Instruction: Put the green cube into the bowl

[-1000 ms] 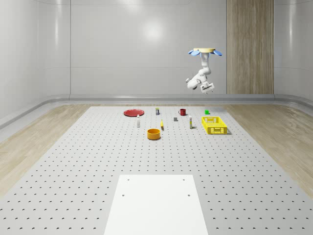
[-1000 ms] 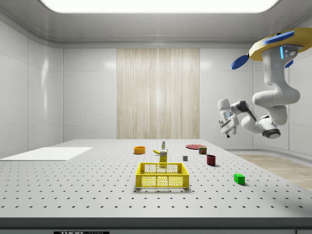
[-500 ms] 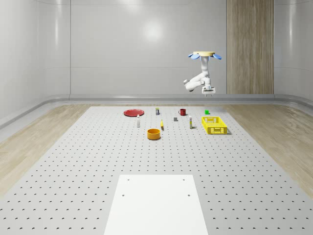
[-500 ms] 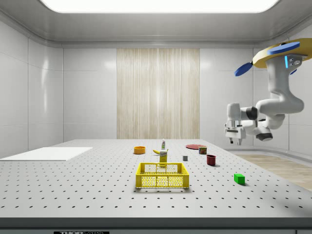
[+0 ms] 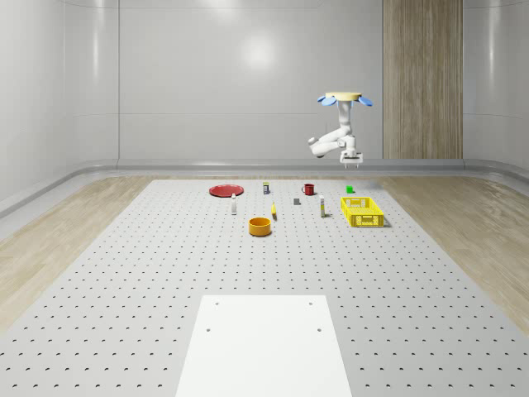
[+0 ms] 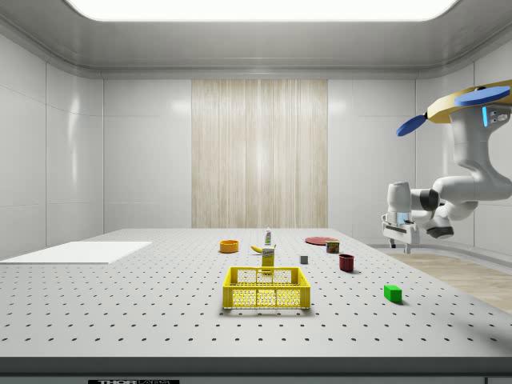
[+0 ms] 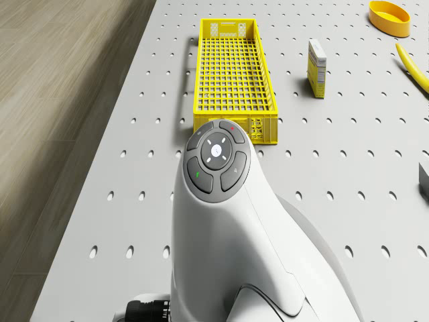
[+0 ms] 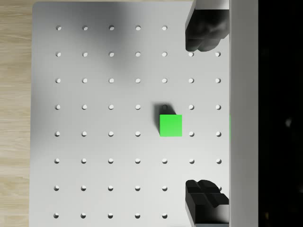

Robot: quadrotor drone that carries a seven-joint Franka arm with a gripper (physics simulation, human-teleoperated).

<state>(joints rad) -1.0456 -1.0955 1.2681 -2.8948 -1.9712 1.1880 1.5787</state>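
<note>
In the wrist view the released jaws stand wide apart above the green cube (image 8: 171, 125), which lies left of their midline, at frame centre.

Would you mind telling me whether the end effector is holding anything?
Nothing; the open end effector hangs high above the green cube, which lies on the table.

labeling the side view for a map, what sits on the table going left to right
white sheet → orange bowl → yellow basket → grey block → red mug → green cube, with the claw hanging above it.
</note>
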